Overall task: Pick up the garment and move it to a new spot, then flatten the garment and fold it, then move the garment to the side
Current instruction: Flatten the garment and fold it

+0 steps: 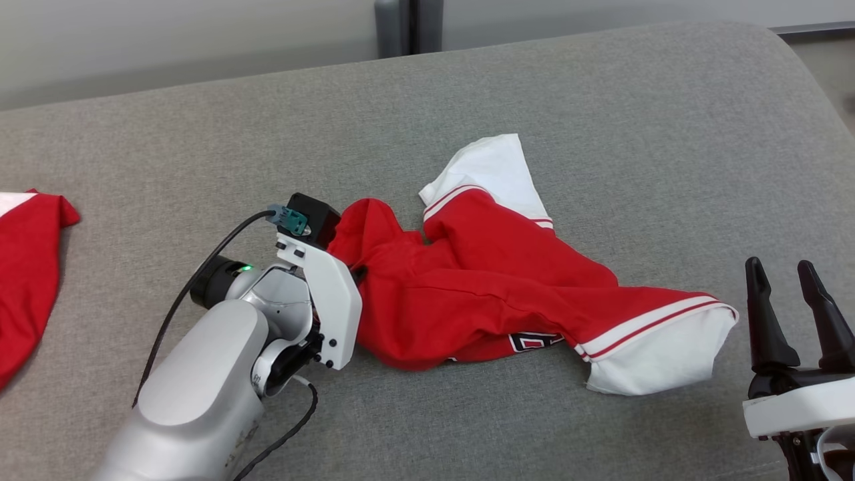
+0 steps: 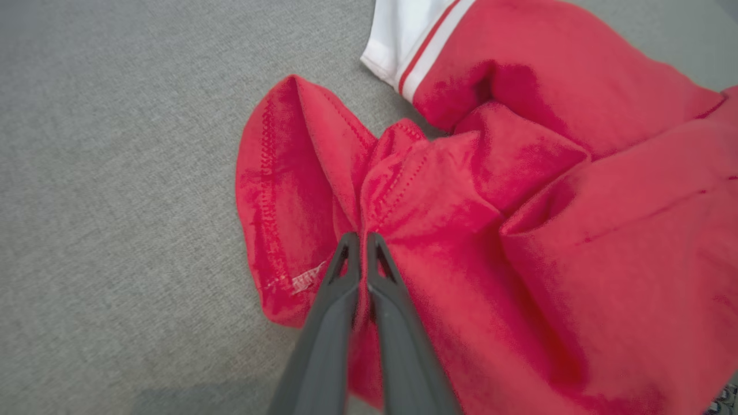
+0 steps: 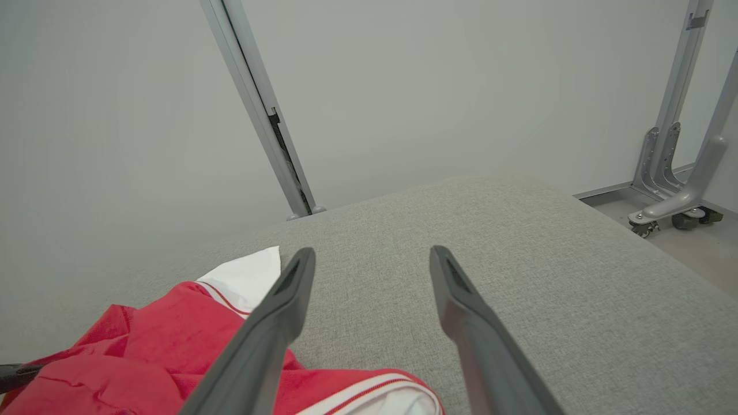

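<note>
grey cushion point(image 1: 601, 100): red garment point(image 1: 481, 287), second red cloth point(image 1: 27, 267)

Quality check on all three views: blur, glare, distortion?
Head view: even, diffuse light, sharp, faint shadow under the garment. Left wrist view: red oversaturated, detail smeared around the left gripper, no glare. Right wrist view: wall post leans from wide-angle, right gripper slightly blurred.

Grey cushion point(image 1: 200, 133), second red cloth point(image 1: 27, 280), metal post point(image 3: 259, 109)

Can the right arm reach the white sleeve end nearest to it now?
Probably yes. The right tool stands open beside that white sleeve end, with only bare grey cushion between them and nothing lying on it.
</note>
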Available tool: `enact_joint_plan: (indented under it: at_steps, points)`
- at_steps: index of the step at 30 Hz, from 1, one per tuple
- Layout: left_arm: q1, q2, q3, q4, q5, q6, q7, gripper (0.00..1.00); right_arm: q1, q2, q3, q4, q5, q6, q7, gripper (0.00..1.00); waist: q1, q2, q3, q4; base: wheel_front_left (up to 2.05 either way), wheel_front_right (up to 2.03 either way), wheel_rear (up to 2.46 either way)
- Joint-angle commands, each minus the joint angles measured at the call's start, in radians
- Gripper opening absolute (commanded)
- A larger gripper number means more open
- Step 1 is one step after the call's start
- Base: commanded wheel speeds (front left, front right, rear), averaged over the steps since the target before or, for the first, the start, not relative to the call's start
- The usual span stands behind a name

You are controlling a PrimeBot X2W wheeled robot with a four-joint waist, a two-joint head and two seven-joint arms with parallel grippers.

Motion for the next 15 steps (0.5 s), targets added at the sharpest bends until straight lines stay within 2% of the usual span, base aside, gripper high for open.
enact_joint_plan:
  at_steps: [1,6,15]
  points:
    - [-0.011,0.0,-0.003,-0.011,-0.003,-0.003,-0.009,0.0,-0.011,-0.007,-0.001,0.001,-0.001,0.002,-0.005,1.0,0.0,0.0,-0.002,0.008,0.0,0.0,0.0]
    - [0.013,-0.007,0.005,-0.058,0.003,0.022,-0.051,0.0,-0.001,-0.01,-0.009,0.006,-0.003,0.002,-0.004,1.0,0.0,0.0,-0.016,0.029,0.0,0.0,0.0]
    - [0.083,0.002,0.074,-0.186,0.012,0.086,-0.233,0.0,0.025,-0.02,-0.05,-0.009,-0.007,0.002,0.014,1.0,0.0,0.0,-0.054,0.096,0.0,0.0,0.0]
